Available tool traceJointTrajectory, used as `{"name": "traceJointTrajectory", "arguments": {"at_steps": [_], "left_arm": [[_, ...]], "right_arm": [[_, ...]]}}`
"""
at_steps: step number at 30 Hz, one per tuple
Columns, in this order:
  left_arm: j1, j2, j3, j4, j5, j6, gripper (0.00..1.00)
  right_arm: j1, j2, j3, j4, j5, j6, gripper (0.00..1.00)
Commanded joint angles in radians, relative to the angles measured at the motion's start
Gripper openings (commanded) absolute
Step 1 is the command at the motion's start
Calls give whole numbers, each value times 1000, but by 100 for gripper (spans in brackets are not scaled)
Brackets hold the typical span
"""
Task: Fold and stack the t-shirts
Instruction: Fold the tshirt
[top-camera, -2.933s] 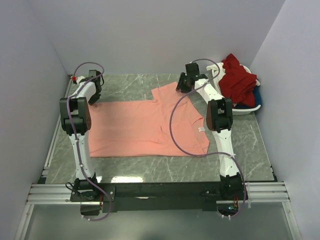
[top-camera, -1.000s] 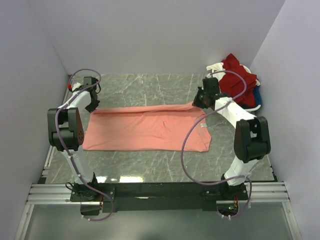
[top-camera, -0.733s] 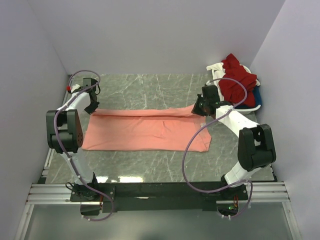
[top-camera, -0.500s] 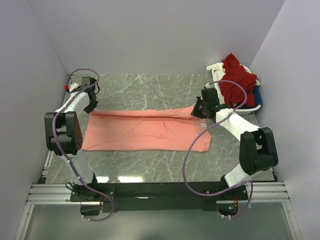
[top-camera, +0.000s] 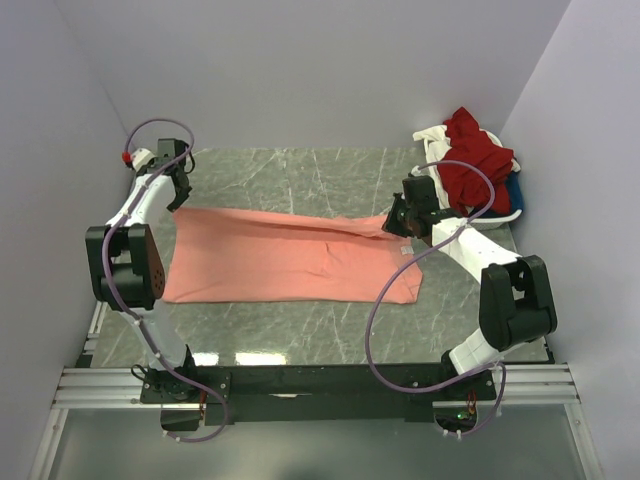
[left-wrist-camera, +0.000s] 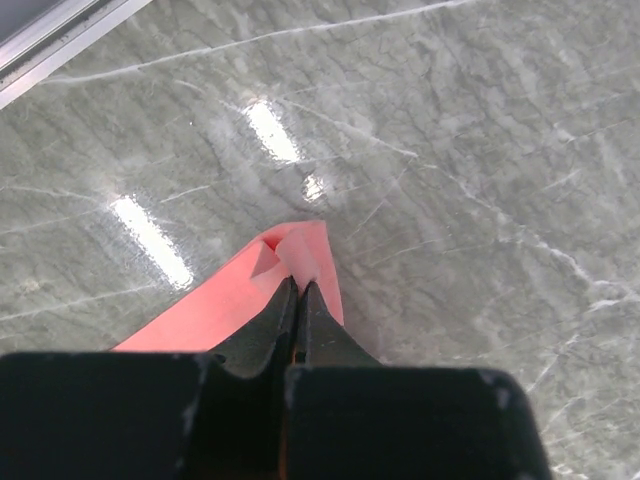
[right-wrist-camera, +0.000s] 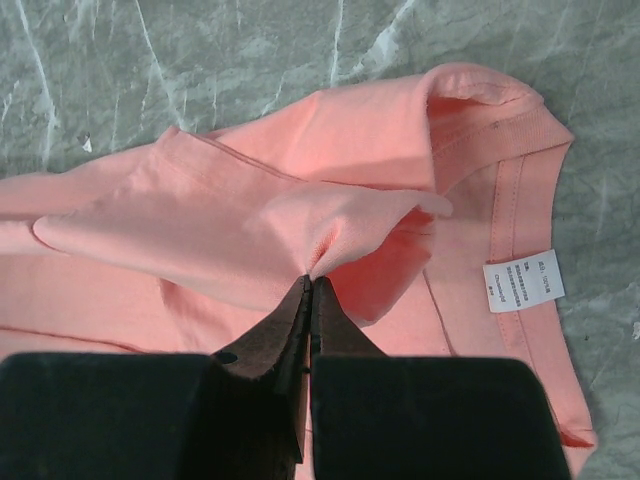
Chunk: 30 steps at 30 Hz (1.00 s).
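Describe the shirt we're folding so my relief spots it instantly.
On the grey-green marble table, look between the left gripper and right gripper. The salmon-pink t-shirt lies there as a long folded strip with a white neck label; the other shirts are heaped in the white basket.

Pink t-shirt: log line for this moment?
left gripper: shut on pink t-shirt corner | right gripper: shut on fold near collar | fold: lengthwise, unreleased

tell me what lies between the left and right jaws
The salmon-pink t-shirt: its far folded edge runs from the left gripper to the right gripper, both with jaws shut on it. The top view shows it.
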Motion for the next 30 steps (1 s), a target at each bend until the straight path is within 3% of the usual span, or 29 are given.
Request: {"name": "traceJointTrajectory", "arguments": {"at_steps": [1, 14, 22, 26, 28, 30], "left_arm": [[12, -20, -1, -6, -37, 20, 1], [12, -155, -296, 69, 38, -87, 3], [12, -181, -357, 91, 34, -121, 5], [13, -188, -377, 92, 41, -129, 13], [13, -206, -397, 102, 49, -142, 16], [12, -226, -429, 117, 58, -155, 31]], "right_arm": [[3, -26, 26, 9, 34, -4, 0], [3, -148, -146, 24, 20, 19, 0], [6, -150, -212, 67, -36, 33, 0], [4, -159, -235, 86, -69, 39, 1], [6, -170, -252, 89, -81, 41, 10], [4, -193, -261, 81, -89, 39, 19]]}}
